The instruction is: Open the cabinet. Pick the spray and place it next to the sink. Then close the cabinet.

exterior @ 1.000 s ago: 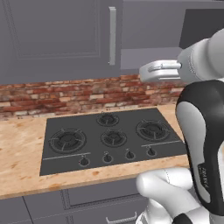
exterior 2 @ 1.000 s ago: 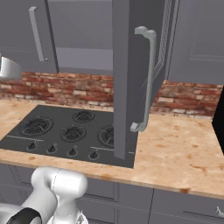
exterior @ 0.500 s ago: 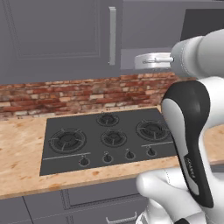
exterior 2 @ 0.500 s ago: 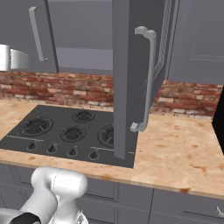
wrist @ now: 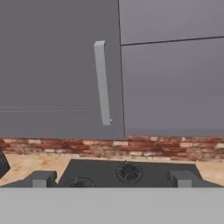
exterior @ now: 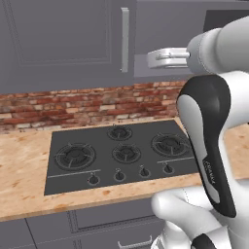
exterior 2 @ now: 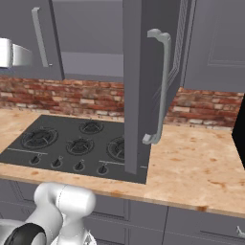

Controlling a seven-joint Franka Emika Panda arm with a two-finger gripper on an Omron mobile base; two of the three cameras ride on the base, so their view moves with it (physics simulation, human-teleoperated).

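Starting at the left, the cabinet's (wrist: 57,74) closed left door is seen with its silver bar handle (wrist: 102,83) upright near the inner edge. Further right, the right door (exterior 2: 139,86) is swung wide over the hob (exterior: 121,153), its interior opened up. The gripper (wrist: 111,178) is held at cabinet height, released, fingers spread wide, nothing between them. No spray can be made out on the visible shelf. The hand is best brought squarely to the closed left door's handle, to open that door next.

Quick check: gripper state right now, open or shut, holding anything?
Gripper: open, holding nothing, facing the closed left cabinet door's handle.
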